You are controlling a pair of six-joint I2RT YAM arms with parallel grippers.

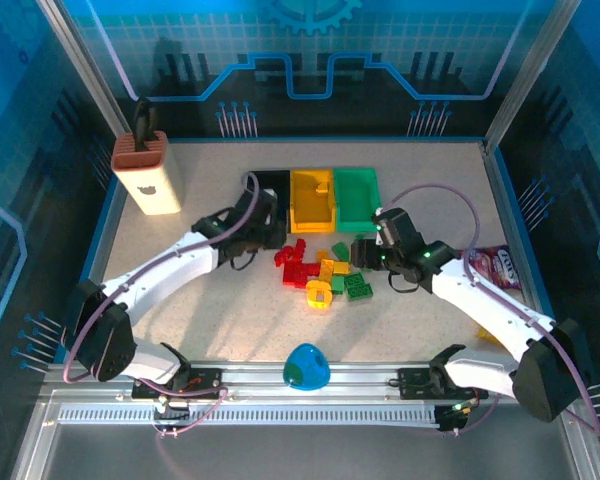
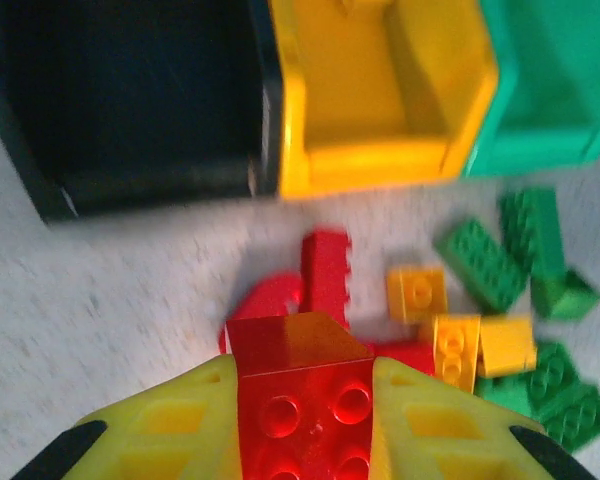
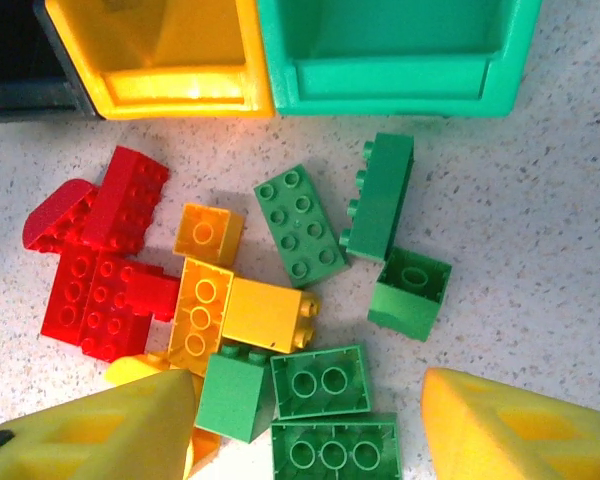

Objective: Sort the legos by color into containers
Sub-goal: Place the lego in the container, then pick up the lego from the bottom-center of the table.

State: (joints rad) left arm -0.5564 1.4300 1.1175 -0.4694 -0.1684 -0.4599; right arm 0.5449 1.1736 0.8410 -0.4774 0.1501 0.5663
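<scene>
Got the left gripper (image 2: 305, 420) clamped tight on a red lego (image 2: 295, 345), bottom centre. Got the right gripper (image 3: 305, 405) gaping over green legos (image 3: 320, 380), lower middle of frame.

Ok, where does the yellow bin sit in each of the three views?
Top external: yellow bin, upper centre, middle of the three joined bins.
Left wrist: yellow bin, top centre, beyond the red brick in the left pincer.
Right wrist: yellow bin, top left, cut by the upper edge.
Shared landmark: the green bin, joined to its right side in all three.
</scene>
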